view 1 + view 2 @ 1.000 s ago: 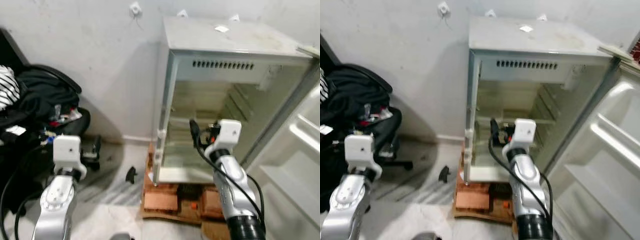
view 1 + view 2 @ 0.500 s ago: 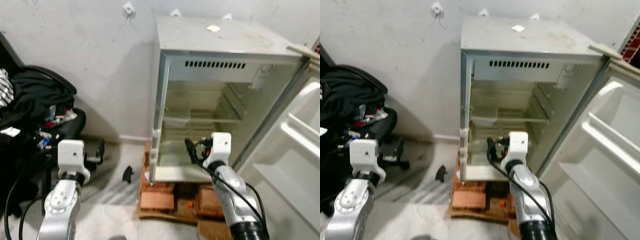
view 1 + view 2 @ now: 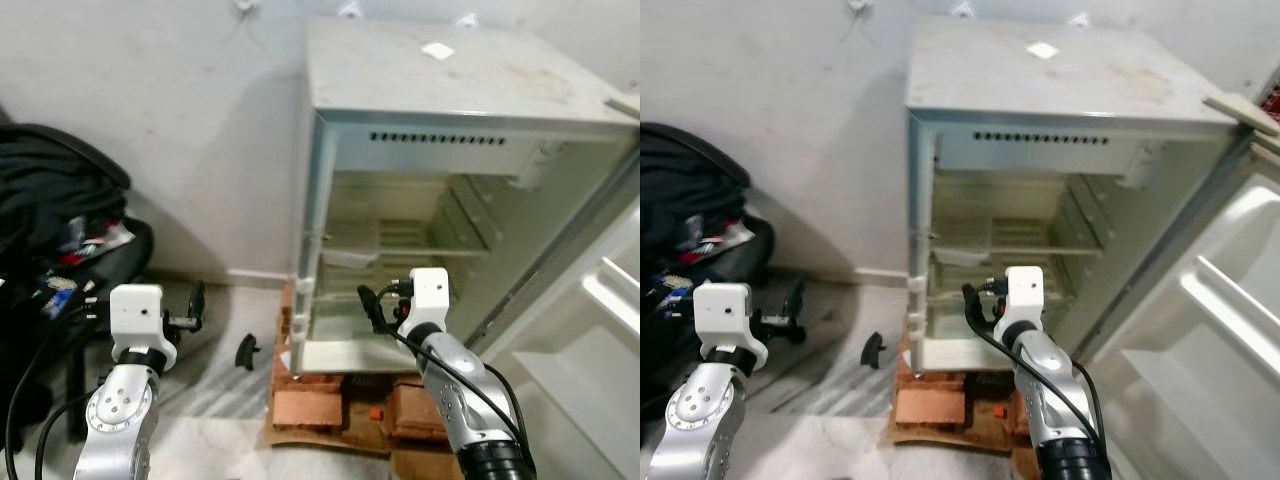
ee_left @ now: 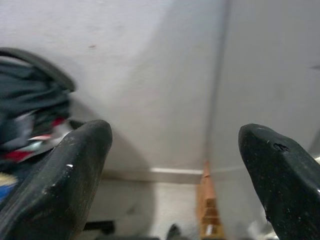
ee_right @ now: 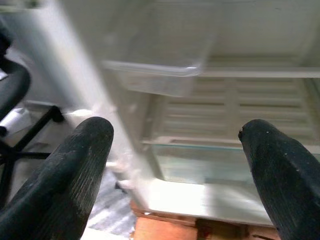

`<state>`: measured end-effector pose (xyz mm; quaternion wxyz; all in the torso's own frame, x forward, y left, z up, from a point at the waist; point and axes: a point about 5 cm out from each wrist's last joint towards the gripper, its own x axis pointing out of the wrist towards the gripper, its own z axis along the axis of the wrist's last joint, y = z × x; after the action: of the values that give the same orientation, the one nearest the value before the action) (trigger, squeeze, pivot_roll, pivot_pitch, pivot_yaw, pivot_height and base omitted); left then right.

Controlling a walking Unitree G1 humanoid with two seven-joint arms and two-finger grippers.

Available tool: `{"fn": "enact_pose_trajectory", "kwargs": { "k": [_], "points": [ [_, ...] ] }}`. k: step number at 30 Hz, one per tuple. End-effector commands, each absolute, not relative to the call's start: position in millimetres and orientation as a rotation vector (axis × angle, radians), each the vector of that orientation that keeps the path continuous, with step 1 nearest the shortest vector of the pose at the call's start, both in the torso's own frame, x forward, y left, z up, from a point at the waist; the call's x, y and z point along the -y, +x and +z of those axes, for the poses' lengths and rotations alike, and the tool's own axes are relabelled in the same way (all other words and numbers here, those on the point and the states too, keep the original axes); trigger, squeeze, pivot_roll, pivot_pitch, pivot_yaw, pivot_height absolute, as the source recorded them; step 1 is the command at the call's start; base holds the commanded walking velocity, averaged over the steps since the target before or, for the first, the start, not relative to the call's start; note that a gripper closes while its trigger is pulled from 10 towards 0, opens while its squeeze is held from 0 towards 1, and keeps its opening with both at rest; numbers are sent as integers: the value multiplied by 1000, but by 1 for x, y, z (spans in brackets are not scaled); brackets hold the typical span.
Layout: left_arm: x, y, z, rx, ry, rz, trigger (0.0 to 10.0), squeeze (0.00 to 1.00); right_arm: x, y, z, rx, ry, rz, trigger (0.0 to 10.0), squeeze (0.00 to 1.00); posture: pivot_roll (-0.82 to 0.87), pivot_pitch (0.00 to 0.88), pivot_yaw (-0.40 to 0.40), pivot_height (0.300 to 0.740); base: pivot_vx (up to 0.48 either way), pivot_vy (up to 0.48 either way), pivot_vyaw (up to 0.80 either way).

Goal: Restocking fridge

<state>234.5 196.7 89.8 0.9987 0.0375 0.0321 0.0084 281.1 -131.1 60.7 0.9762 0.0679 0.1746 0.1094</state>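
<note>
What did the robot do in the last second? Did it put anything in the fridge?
The right gripper has dipped slightly at the bottom of the open fridge, and it seems drawn back a little. Its fingers stay open and hold nothing. The camera shifted too, so the whole scene slid. The left gripper stayed open beside the office chair. The fridge's shelves look bare except for a clear plastic bin, as before.
</note>
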Motion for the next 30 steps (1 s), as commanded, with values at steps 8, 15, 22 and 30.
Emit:
{"fn": "enact_pose_trajectory", "kwargs": {
  "k": [8, 15, 22, 30],
  "points": [
    [-192, 232, 91, -69, 79, 16, 10000, 0, 137, 277, 58, -392, 130, 227, 10000, 0, 114, 48, -71, 740, 0, 0, 0],
    [-193, 225, 88, -105, 87, 35, 10000, 0, 124, 275, 53, -514, 114, 399, 10000, 0, 140, 76, -84, 740, 0, 0, 0],
    [-200, 209, 84, -150, 103, 60, 10000, 0, 106, 292, 49, -544, 82, 515, 10000, 0, 177, 134, -97, 740, 0, 0, 0],
    [-201, 187, 85, -193, 108, 74, 10000, 0, 78, 320, 58, -476, 60, 659, 10000, 0, 204, 211, -115, 740, 0, 0, 0]
  ]
}}
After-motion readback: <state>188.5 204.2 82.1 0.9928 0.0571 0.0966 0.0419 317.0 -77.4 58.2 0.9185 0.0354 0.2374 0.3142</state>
